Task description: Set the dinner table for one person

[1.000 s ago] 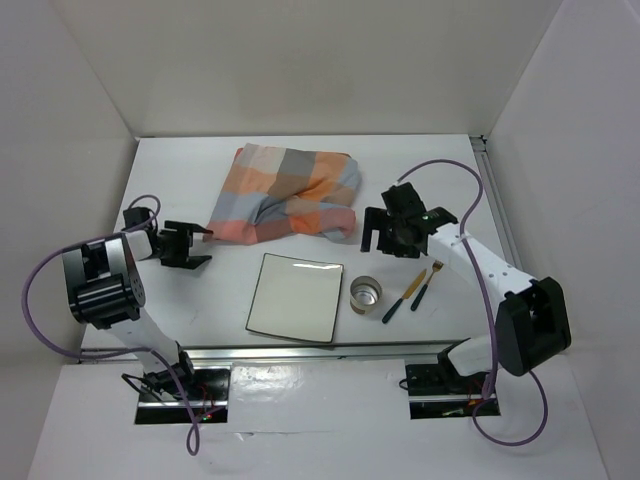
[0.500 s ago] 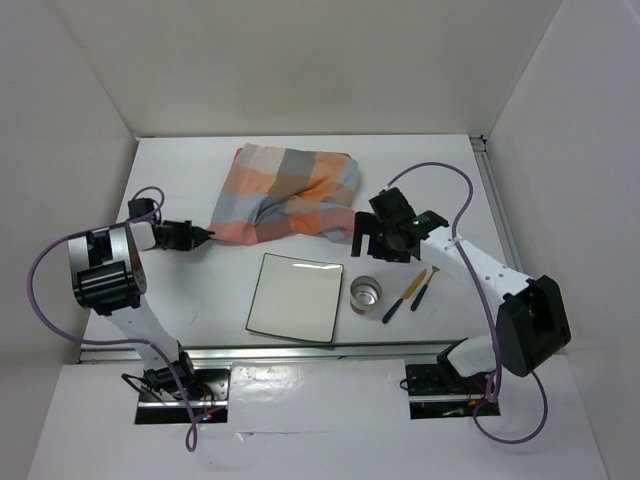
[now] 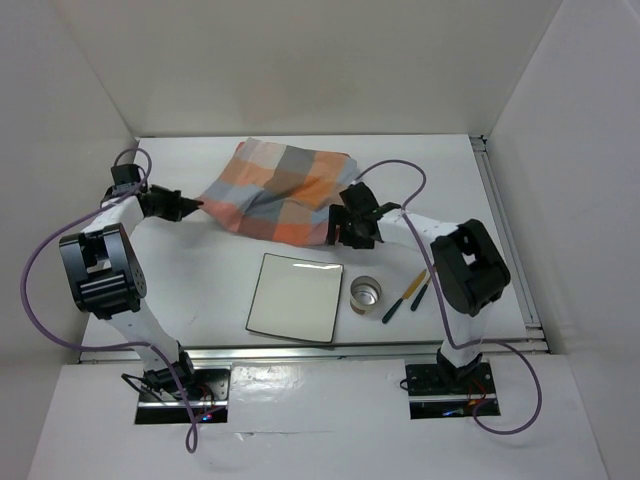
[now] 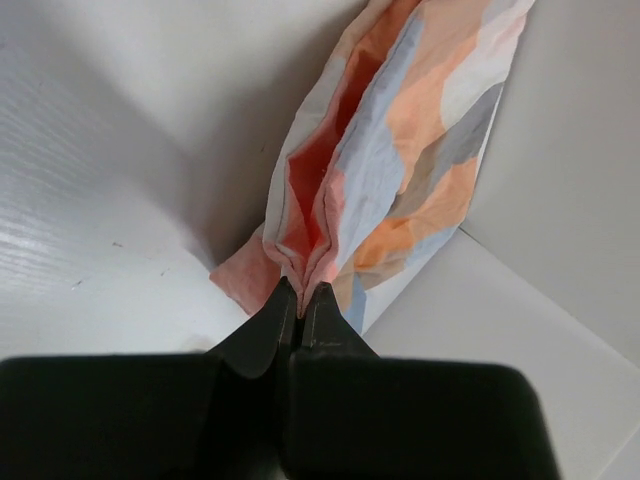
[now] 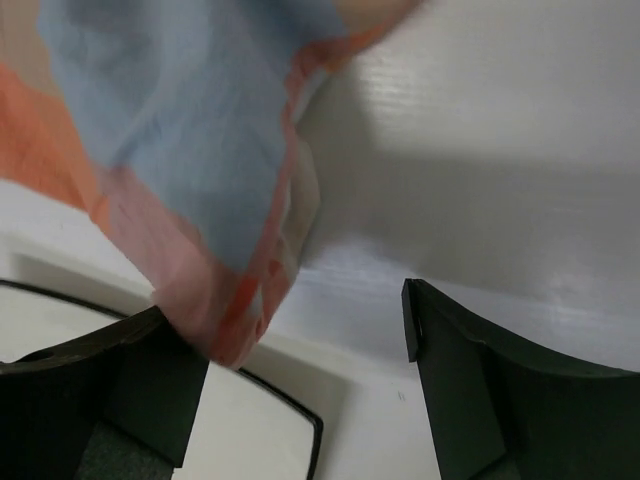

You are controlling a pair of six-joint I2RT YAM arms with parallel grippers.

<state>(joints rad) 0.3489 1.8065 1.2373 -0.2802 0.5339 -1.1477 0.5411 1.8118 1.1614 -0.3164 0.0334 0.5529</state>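
The checked orange, grey and blue cloth point(image 3: 280, 190) lies rumpled at the back of the white dinner table point(image 3: 200, 290). My left gripper point(image 3: 195, 206) is shut on the cloth's left corner; in the left wrist view the fabric point(image 4: 400, 150) is pinched between the closed fingertips point(image 4: 303, 300) and rises from the table. My right gripper point(image 3: 345, 228) is open at the cloth's near right corner. In the right wrist view that corner point(image 5: 200, 150) hangs against the left finger point(image 5: 120, 390), with a wide gap to the right finger point(image 5: 480, 400).
A white square plate point(image 3: 295, 297) with a dark rim lies in the near middle, its corner point(image 5: 240, 430) just under my right gripper. A small metal cup point(image 3: 366, 294) stands to its right, then two green-handled pieces of cutlery point(image 3: 405, 298). White walls enclose the table.
My left gripper closed on the cloth's left corner and drew it back and left, spreading the cloth. My right arm swung left to the cloth's right corner.
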